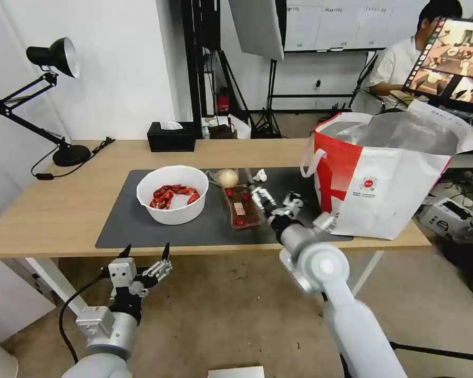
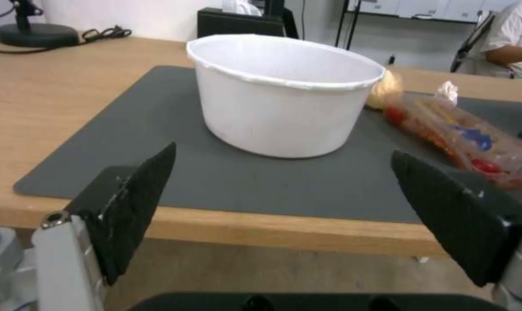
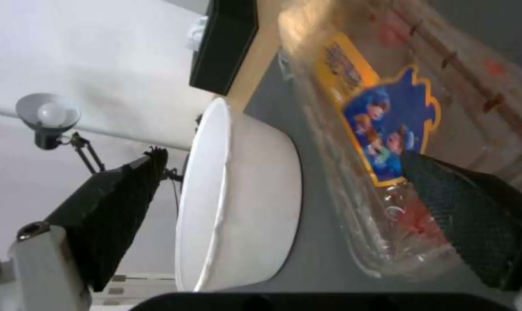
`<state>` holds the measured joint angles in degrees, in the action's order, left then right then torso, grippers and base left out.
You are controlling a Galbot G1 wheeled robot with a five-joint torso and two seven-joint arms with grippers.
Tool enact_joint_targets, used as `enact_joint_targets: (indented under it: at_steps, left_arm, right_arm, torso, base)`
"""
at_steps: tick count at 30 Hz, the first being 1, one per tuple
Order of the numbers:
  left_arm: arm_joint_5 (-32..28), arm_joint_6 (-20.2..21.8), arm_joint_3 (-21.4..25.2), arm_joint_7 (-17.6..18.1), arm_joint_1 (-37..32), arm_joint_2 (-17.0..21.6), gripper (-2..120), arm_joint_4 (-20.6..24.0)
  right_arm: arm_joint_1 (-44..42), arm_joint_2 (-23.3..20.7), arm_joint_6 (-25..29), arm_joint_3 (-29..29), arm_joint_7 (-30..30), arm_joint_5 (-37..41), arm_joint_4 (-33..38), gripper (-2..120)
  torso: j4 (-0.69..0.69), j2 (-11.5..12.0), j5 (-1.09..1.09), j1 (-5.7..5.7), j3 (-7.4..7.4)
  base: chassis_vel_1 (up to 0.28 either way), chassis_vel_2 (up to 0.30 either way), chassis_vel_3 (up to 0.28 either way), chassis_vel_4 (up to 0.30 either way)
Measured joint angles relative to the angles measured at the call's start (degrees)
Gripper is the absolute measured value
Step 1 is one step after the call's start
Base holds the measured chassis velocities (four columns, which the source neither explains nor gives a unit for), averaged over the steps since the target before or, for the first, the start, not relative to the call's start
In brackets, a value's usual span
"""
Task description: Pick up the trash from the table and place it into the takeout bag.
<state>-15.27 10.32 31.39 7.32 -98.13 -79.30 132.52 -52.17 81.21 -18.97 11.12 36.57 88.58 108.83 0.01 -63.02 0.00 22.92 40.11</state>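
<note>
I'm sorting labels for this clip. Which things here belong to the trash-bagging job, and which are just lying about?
Job: bowl of shells, clamshell box, wrapped bun, tissue, takeout bag, open right gripper by the box.
Lying about: tissue box, desk lamp.

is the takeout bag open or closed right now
Open. The takeout bag stands upright at the table's right end, its top spread wide so the silver foil lining shows; its handles hang loose at the sides.
</note>
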Motion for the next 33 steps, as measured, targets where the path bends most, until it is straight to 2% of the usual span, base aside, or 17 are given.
enact_joint_targets:
  at_steps: [14,17,19,20,23,24,26,28,33]
  left_arm:
    - [0.0,-0.1,0.0,0.0,-0.2,0.3,100,0.2]
    - [-0.1,-0.1,0.2,0.0,-0.2,0.4,100,0.4]
    - [-0.2,-0.1,0.3,0.0,-0.2,0.6,100,0.5]
    - [-0.2,-0.1,0.3,0.0,-0.2,0.6,100,0.5]
    - [-0.4,-0.2,0.5,0.0,-0.1,0.9,100,0.8]
    - [-0.4,-0.2,0.5,0.0,-0.1,0.9,100,0.8]
    - [-0.8,-0.3,0.7,0.0,0.0,1.1,100,1.0]
    - [-1.1,-0.3,0.7,0.0,0.1,1.3,100,1.1]
    - [-1.4,-0.3,0.8,0.0,0.2,1.4,100,1.1]
  right_arm:
    - [0.5,-0.9,0.7,0.1,-0.6,1.4,0.1,100]
    - [1.0,-1.9,0.6,-0.4,-3.3,-0.6,0.3,100]
    - [2.8,-4.5,0.6,-2.4,-8.9,-8.0,-0.1,100]
    - [2.8,-4.5,0.6,-2.4,-8.9,-8.0,-0.1,100]
    - [8.3,-9.6,0.6,-7.1,-18.8,-23.9,-2.8,100]
    - [8.3,-9.6,0.6,-7.1,-18.8,-23.9,-2.8,100]
    - [16.2,-13.9,2.6,-12.9,-26.7,-38.2,-8.5,100]
    - [21.7,-15.9,3.1,-16.3,-30.6,-42.1,-12.9,100]
    - [28.0,-17.6,2.5,-20.9,-36.5,-42.8,-19.4,100]
  torso:
    - [-0.02,0.0,0.0,0.0,0.0]
    - [-0.02,0.0,0.01,-0.01,0.0]
    - [-0.02,0.0,0.0,-0.01,0.0]
    - [-0.02,0.0,0.0,-0.01,0.0]
    - [-0.03,0.0,0.0,-0.01,0.0]
    - [-0.03,0.0,0.0,-0.01,0.0]
    - [-0.02,0.0,0.01,0.0,0.0]
    - [0.0,0.0,0.0,0.0,0.0]
    - [-0.01,0.0,0.0,0.0,0.0]
  base:
    - [0.0,0.0,0.0,0.0]
    - [0.0,0.0,0.0,0.0]
    - [0.0,0.0,0.0,0.0]
    - [0.0,0.0,0.0,0.0]
    - [0.0,0.0,0.0,0.0]
    - [0.0,0.0,0.0,0.0]
    - [0.0,0.0,0.0,0.0]
    - [0.0,0.0,0.0,0.0]
    - [0.0,0.0,0.0,0.0]
